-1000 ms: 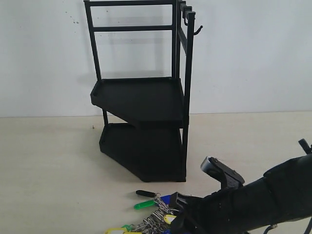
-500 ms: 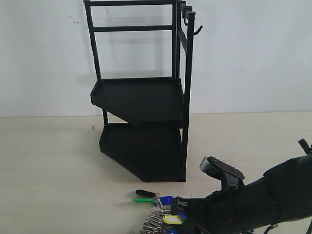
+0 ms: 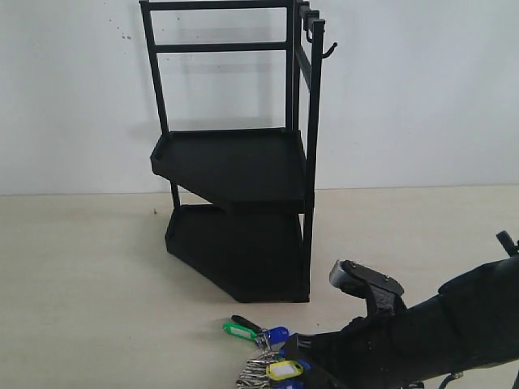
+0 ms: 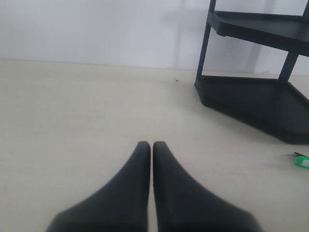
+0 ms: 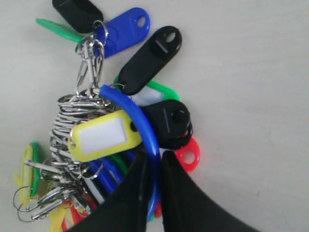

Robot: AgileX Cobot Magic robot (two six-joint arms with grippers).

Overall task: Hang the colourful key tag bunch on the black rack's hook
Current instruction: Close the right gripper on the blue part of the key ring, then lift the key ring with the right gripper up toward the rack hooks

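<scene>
- The colourful key tag bunch [image 5: 104,137] lay low on the pale table [image 3: 81,275], in front of the black rack [image 3: 235,166] and a little to its right. The pictures did not show whether any of it had cleared the surface.
- Its tags fanned out around the ring: a yellow tag [image 5: 104,135] on top, black, blue, green and red ones around it, and a tangle of silver chains [image 5: 67,145] to one side.
- The right gripper [image 5: 153,157] was pinching the ring's blue sleeve [image 5: 137,113], which ran between its two fingers; the hold looked narrow, at the tips.
- The left gripper [image 4: 152,145] was pressed together on nothing and hung over bare table, well apart from the bunch.
- The hook [image 3: 329,50] stuck out at the top of the rack's right upright, far above the bunch, with nothing on it.
- Step in hand, as I judged it: the grasp was made and the lift was only beginning.
- The next move would call for a high rise with the ring hanging open, then carrying it over the hook's tip and lowering it on, with the chains kept clear of the bars.
</scene>
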